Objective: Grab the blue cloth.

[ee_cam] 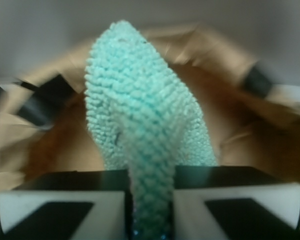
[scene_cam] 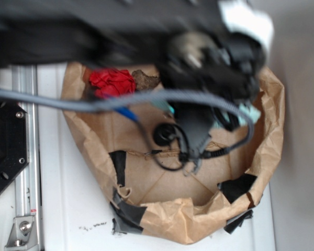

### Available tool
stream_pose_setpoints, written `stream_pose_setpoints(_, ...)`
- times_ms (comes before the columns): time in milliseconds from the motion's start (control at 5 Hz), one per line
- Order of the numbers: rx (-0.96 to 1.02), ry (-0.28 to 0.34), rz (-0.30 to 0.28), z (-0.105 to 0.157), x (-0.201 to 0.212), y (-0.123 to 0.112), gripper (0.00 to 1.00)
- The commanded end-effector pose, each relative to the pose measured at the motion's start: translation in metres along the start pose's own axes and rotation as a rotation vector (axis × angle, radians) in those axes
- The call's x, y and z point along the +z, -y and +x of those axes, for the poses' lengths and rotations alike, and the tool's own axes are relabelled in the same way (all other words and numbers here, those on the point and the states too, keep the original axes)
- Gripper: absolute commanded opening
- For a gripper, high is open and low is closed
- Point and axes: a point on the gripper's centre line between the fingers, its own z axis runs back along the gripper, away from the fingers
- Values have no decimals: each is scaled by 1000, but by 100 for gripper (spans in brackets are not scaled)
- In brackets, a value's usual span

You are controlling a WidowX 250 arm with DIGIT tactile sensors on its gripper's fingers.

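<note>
In the wrist view the gripper (ee_cam: 151,205) is closed on the blue cloth (ee_cam: 145,115): its two fingers (ee_cam: 65,205) press from both sides on a narrow fold of the cloth, and the rest of the cloth spreads away from the jaws into a wide, pointed shape. The cloth is light teal-blue, with a fuzzy looped towel weave that is sharp near the fingers. Behind it the walls of the brown paper bag (ee_cam: 225,55) are blurred, with dark tape patches on them. In the exterior view the arm is strongly blurred and covers the gripper (scene_cam: 220,104), so the fingers cannot be made out there; only small pieces of the blue cloth (scene_cam: 249,112) show beside the dark arm, near the right wall of the bag (scene_cam: 167,222), which lies open on the white worktop (scene_cam: 68,209). A grey cable (scene_cam: 52,102) crosses in front. At the bag's far left corner sits a red wad (scene_cam: 112,82), and just beside it a brownish lump (scene_cam: 145,79) that is hard to identify.
</note>
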Motion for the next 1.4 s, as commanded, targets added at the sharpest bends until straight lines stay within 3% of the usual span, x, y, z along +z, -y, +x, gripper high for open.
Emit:
stream_pose_setpoints(0, -30, 46, -48, -7, -2, 1, 100)
stream_pose_setpoints(400, 61, 88, -61, -3, 10, -26, 100)
stream_pose_setpoints(600, 68, 57, -77, 2, -5, -28, 100)
stream_pose_setpoints(800, -1, -6, -119, 1, -36, -10, 100)
stream_pose_setpoints(1000, -96, -44, -119, -2, -66, 7, 100)
stream_pose_setpoints(1200, -246, -99, -142, -19, -96, 35, 100)
